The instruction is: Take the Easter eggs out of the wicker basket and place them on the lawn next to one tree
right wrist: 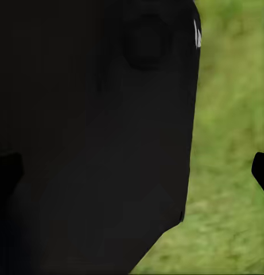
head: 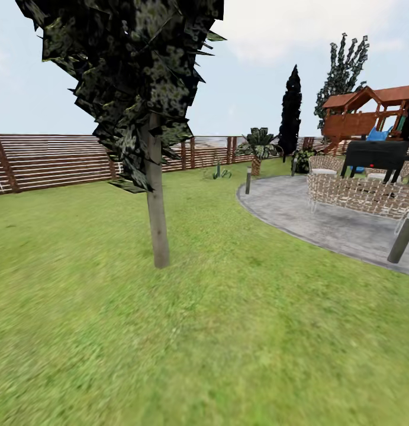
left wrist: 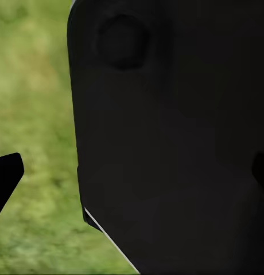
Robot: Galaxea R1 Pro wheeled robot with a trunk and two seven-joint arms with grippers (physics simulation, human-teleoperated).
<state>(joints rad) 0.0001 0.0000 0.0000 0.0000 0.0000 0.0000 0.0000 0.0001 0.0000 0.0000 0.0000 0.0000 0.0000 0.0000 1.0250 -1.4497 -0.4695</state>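
We are rolling across the lawn (head: 240, 331) with both arms tucked in, which is likely why each wrist camera looks at a dark slab of our own body with grass beside it. In the left wrist view one black fingertip (left wrist: 6, 177) of the left claw juts in over the grass; in the right wrist view a fingertip (right wrist: 262, 172) of the right claw shows the same way. Each claw's other finger is lost against the dark body, so we cannot tell whether either claw is spread or pressed together, nor whether it carries anything.

The head view gives us the garden. A tree (head: 157, 201) with a straight pale trunk stands ahead of the claws and slightly to their left, rooted in open grass with free lawn all around its base, which would make it a fair drop spot. Farther ahead and to the right of the claws lies the grey paved patio (head: 322, 222) with pale woven furniture (head: 358, 192), a dark grill (head: 376, 155) and a short post (head: 403, 236) at its edge. A slatted fence (head: 56, 161) closes the far side, with a palm (head: 257, 148), a dark cypress (head: 290, 109) and a wooden playset (head: 370, 112) in front of it.

We judge this a travelling step: the basket and eggs must first be found.
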